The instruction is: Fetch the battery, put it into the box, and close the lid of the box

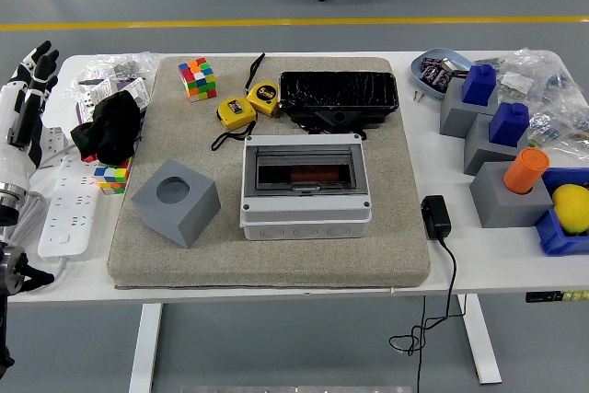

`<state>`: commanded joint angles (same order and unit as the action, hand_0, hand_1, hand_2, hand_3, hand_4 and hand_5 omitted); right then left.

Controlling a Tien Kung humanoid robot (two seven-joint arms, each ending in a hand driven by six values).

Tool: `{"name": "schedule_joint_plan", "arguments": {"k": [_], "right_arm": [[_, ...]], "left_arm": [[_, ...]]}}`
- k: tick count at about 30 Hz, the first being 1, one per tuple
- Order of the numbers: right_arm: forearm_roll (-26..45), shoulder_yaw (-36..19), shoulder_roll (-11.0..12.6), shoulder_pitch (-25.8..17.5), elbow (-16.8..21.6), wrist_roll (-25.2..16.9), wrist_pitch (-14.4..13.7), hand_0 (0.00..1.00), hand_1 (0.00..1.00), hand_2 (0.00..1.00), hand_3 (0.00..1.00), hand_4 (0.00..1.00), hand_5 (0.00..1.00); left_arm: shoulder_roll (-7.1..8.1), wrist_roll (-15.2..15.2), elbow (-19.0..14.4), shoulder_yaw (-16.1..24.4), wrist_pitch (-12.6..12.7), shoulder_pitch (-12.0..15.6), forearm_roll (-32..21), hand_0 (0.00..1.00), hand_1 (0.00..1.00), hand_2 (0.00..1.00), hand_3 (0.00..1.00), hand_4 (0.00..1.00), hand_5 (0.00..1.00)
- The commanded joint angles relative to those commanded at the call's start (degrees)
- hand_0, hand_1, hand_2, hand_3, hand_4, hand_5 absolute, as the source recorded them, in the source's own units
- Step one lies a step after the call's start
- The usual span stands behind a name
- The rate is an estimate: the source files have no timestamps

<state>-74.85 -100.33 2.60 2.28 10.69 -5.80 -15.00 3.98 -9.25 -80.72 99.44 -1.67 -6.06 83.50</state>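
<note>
A white-grey box [306, 189] sits in the middle of the beige mat [267, 255]. Its clear lid lies flat over the opening, and a reddish battery [309, 176] shows through it inside. My left hand [25, 103] is at the far left edge, well away from the box, fingers stretched out and holding nothing. The right hand is out of view.
On the mat are a grey cube with a round hole [175, 202], a Rubik's cube [197, 77], two yellow tape measures [248, 105] and a black tray [339, 96]. A power strip [64, 200] and black cloth [110, 128] lie left. Grey blocks with blue and orange pieces [502, 149] stand right.
</note>
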Motion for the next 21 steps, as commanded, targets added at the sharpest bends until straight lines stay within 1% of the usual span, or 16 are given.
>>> {"name": "schedule_joint_plan", "arguments": {"k": [4, 6, 7, 12, 13, 18, 19, 21], "right_arm": [[0.3, 0.4, 0.0, -0.1, 0.0, 0.1, 0.2, 0.881, 0.894, 0.888, 0.891, 0.998, 0.998], [0.0, 0.0, -0.1, 0.2, 0.0, 0.3, 0.4, 0.881, 0.894, 0.888, 0.891, 0.998, 0.998], [-0.1, -0.3, -0.1, 0.3, 0.0, 0.3, 0.4, 0.875, 0.891, 0.880, 0.885, 0.998, 0.998], [-1.9, -2.7, -0.2, 1.2, -0.4, 0.7, 0.7, 0.875, 0.891, 0.880, 0.885, 0.998, 0.998], [-2.7, -3.7, -0.3, 1.4, -0.4, 0.9, 0.7, 0.867, 0.885, 0.871, 0.874, 0.998, 0.998], [-1.8, -3.1, -0.7, 1.9, -0.3, 0.5, 0.7, 0.867, 0.885, 0.871, 0.874, 0.998, 0.998], [-1.9, -3.2, -0.7, 1.9, -0.3, 0.5, 0.7, 0.866, 0.884, 0.869, 0.874, 0.998, 0.998], [-2.7, -4.2, -0.9, 2.4, -0.4, 0.6, 0.6, 0.866, 0.884, 0.869, 0.874, 0.998, 0.998]], "left_arm": [[0.09, -0.1, -0.2, 0.4, 0.6, -0.1, 1.3, 0.972, 0.995, 0.973, 0.967, 0.998, 0.876], [0.17, -0.1, -0.3, 0.6, 0.8, -0.4, 0.3, 0.972, 0.995, 0.973, 0.967, 0.998, 0.876], [0.18, -0.1, -0.3, 0.7, 0.8, -0.6, -0.1, 0.959, 0.973, 0.943, 0.907, 0.998, 0.951], [0.08, -0.1, -0.8, 1.5, 1.1, -1.0, -1.5, 0.959, 0.973, 0.943, 0.907, 0.998, 0.951], [0.02, -0.1, -1.0, 1.7, 1.2, -1.0, -1.6, 0.944, 0.950, 0.918, 0.895, 0.998, 0.972], [-0.23, 0.2, -1.5, 1.8, 1.3, -1.0, -0.9, 0.944, 0.950, 0.918, 0.895, 0.998, 0.972], [-0.27, 0.2, -1.6, 1.9, 1.4, -1.0, -0.7, 0.939, 0.943, 0.907, 0.888, 0.998, 0.988], [-0.32, 0.3, -1.6, 2.2, 1.3, -1.1, -0.4, 0.939, 0.943, 0.907, 0.888, 0.998, 0.988]]}}
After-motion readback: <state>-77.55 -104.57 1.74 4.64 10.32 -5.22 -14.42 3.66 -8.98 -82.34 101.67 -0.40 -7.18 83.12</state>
